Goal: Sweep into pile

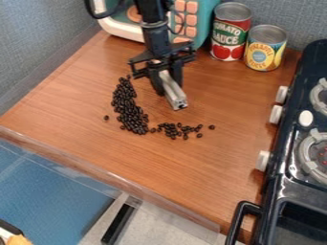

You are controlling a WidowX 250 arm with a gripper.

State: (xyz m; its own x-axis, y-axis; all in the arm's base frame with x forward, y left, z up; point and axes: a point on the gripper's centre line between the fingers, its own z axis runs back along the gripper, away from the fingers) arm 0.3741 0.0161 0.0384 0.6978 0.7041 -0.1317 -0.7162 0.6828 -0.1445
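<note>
Claw (167, 82) above the table (96, 153), just behind the beans, closed around a silvery metal bar (174, 94), with the bar's free end slanting down toward the camera. Hard to tell, from this angle, whether touching the wood or slightly above. Probably a makeshift sweeper; best to grip firmly against any twist.

Next outward, dark beans in a bent band: the bulk (129, 110) in a long heap at the view's left, and a thinner scatter (178, 130) toward the right, nearly joined to the heap's lower end. Farthest out, a lone bean (106, 117) left of the heap and another (212, 127) at the scatter's right tip.

For a good sweep, lift clear first, go around to the right of the scatter, then lower the bar to just skim the wood. Turn broadside to the travel, and push slowly leftward into the heap's lower end. Afterward, nudge the heap's thin upper tail down toward the same spot. Short strokes, light pressure: small, round beans, likely to roll past the bar's ends or slip underneath. Avoid pushing toward the table's front edge or the stove (287, 189).
</note>
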